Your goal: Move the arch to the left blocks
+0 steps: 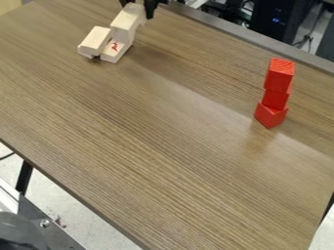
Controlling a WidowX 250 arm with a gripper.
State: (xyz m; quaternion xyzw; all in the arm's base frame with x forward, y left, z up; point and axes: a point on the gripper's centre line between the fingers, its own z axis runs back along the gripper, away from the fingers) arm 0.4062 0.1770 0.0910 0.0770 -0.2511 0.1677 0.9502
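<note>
Tool [139, 7] at 11 o'clock grips presumed wooden arch [126, 20] by far end, probably so near end can seat on pale wooden blocks [98, 38].

You see the hand [137, 10] cut off by the top edge, and its grip on the tall pale block [128, 22] is too blurred for you to judge. The red mark [115, 46] on the low pale block [112, 54] is too small for you to read. The bench [163, 146] runs past your view, as do the dark equipment [277, 18] and the grey rounded thing [23, 233] at lower left.
</note>
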